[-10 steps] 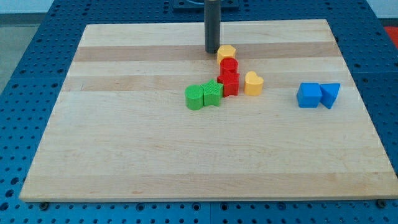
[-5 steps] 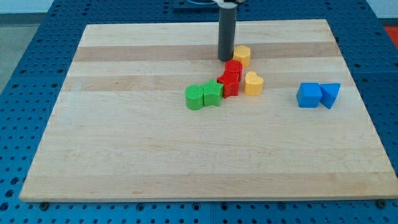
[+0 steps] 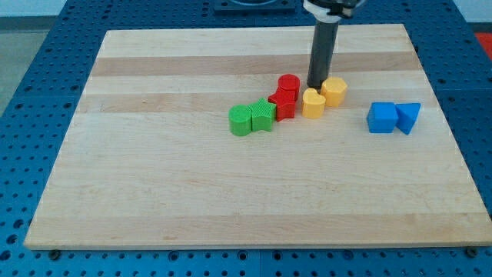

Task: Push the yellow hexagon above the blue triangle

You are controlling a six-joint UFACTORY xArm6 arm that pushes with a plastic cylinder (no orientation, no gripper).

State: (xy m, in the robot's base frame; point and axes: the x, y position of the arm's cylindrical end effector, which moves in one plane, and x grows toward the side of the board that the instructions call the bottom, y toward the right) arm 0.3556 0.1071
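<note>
My tip [image 3: 314, 86], the end of a smooth dark rod with no jaws, touches the yellow hexagon [image 3: 334, 90] at its upper-left edge. That hexagon sits beside a yellow heart [image 3: 312, 102] on the pale wooden board [image 3: 154, 185], left of the blue triangle [image 3: 408, 117] and blue cube [image 3: 381, 118].

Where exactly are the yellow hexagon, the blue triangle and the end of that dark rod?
yellow hexagon [image 3: 334, 90], camera view, on its top face.
blue triangle [image 3: 408, 118], camera view, on its front face.
my tip [image 3: 314, 87], camera view, the rod's very bottom end.

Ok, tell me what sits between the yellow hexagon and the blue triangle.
In the camera view, only the blue cube lies between the yellow hexagon and the blue triangle, touching the triangle; bare board separates the cube from the hexagon.
</note>
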